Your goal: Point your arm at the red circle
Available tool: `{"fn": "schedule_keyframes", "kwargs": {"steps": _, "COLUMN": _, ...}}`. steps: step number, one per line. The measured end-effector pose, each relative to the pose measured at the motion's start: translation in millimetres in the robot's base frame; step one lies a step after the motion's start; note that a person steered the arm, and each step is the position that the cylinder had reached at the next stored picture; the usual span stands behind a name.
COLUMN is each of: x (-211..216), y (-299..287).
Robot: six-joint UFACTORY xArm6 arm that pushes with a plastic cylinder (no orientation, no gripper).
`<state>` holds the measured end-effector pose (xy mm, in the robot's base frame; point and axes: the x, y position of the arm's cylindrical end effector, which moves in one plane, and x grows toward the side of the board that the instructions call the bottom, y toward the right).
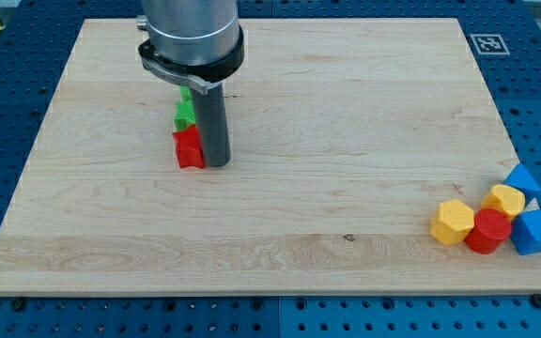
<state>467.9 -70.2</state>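
The red circle (487, 231) lies near the board's lower right corner, in a cluster with other blocks. My tip (216, 164) is far from it, a little left of the middle of the board, touching the right side of a red block (188, 148). A green block (186, 111) sits just above that red block, partly hidden by the rod.
Around the red circle lie a yellow hexagon (453, 222) on its left, a yellow block (506, 199) above it, a blue triangle-like block (523, 178) further up and a blue block (536, 231) on its right. The wooden board (346, 113) ends just below and right of this cluster.
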Motion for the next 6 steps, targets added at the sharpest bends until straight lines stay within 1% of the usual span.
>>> {"fn": "schedule_keyframes", "kwargs": {"steps": 1, "x": 1.9, "y": 29.5}}
{"fn": "schedule_keyframes", "kwargs": {"steps": 2, "x": 48.6, "y": 74.6}}
{"fn": "schedule_keyframes", "kwargs": {"steps": 3, "x": 125.8, "y": 113.8}}
{"fn": "schedule_keyframes", "kwargs": {"steps": 4, "x": 149.8, "y": 145.1}}
{"fn": "schedule_keyframes", "kwargs": {"steps": 6, "x": 150.1, "y": 255.0}}
